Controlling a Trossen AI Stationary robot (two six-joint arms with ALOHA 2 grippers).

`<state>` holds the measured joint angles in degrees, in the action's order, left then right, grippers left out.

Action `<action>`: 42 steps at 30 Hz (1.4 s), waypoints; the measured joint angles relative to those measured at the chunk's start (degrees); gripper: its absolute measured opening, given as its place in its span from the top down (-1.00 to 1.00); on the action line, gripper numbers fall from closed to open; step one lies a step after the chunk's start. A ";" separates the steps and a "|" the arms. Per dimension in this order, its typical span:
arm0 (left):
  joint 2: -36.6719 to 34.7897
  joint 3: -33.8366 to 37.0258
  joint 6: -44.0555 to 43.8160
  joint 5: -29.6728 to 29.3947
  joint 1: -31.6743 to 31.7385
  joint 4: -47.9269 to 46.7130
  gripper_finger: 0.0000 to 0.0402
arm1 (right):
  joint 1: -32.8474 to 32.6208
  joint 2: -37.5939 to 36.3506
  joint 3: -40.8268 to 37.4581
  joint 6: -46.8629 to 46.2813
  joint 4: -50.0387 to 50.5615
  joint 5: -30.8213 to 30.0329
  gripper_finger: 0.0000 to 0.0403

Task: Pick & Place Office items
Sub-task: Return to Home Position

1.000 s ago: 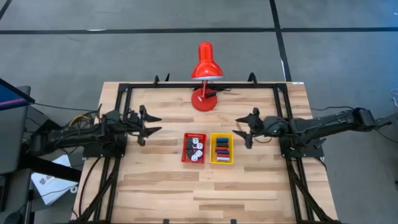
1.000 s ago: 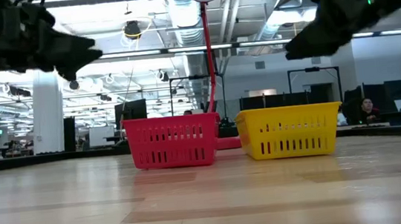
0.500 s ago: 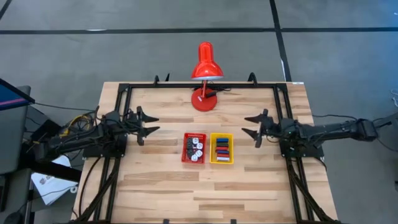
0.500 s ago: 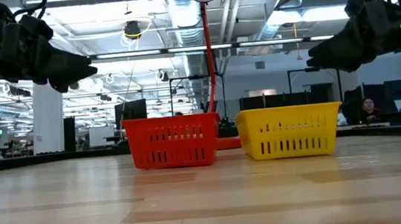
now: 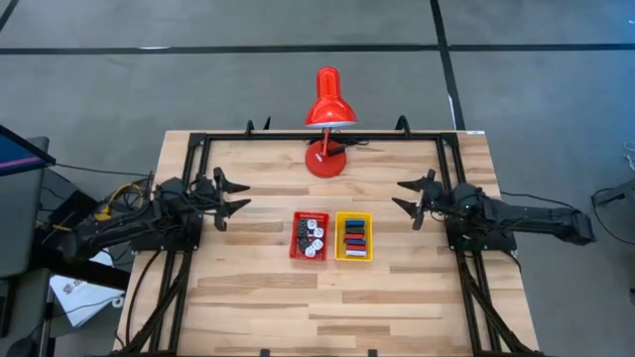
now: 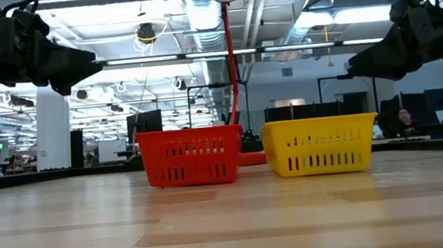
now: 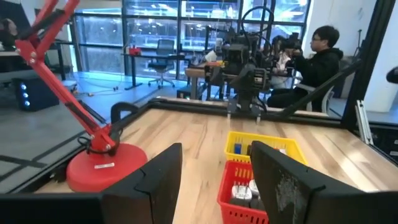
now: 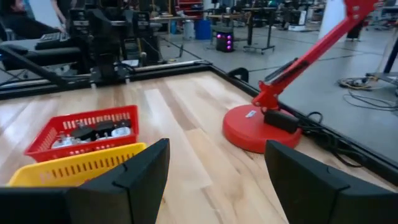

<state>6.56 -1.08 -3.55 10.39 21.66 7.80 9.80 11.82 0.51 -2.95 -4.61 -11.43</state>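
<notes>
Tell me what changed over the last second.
The right hand drew back toward the right edge of the table, away from the yellow bin; the left hand eased back slightly toward the left edge. Both are open and empty. The red bin, the items in both bins and the lamp stayed put.

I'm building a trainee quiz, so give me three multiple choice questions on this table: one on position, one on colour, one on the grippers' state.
1. Which bin sits nearer the left arm? A. the red bin B. the yellow one C. neither, they are stacked.
2. What colour is the desk lamp? A. red B. yellow C. black.
3. Fingers of the left gripper and right gripper: A. shut on items B. open, holding nothing C. one open, one shut.
Answers: A, it lies on the left-arm side of the yellow bin; A, shade and base are red; B, both wrist views show an empty gap between fingers.
</notes>
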 joint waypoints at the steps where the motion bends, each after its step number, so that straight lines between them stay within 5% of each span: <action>1: -0.80 0.00 -0.05 -0.04 0.03 -0.76 0.07 | 0.59 -1.43 0.00 0.01 1.18 0.52 -0.27; 10: -6.52 -0.04 -2.26 -10.28 0.01 -7.59 0.07 | 6.71 -11.72 -0.02 0.54 3.77 11.42 -0.27; 21: -5.10 -0.09 -2.80 -8.97 -0.15 -8.11 0.07 | 12.71 -9.84 -0.02 2.94 4.12 11.47 -0.27; 42: 3.11 0.02 -2.80 -8.87 -0.15 -4.27 0.07 | 12.85 -9.86 -0.04 -3.57 4.14 11.47 -0.27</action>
<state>9.67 -1.06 -6.35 1.52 21.52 3.53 22.65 1.96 0.47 -6.52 -0.47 0.03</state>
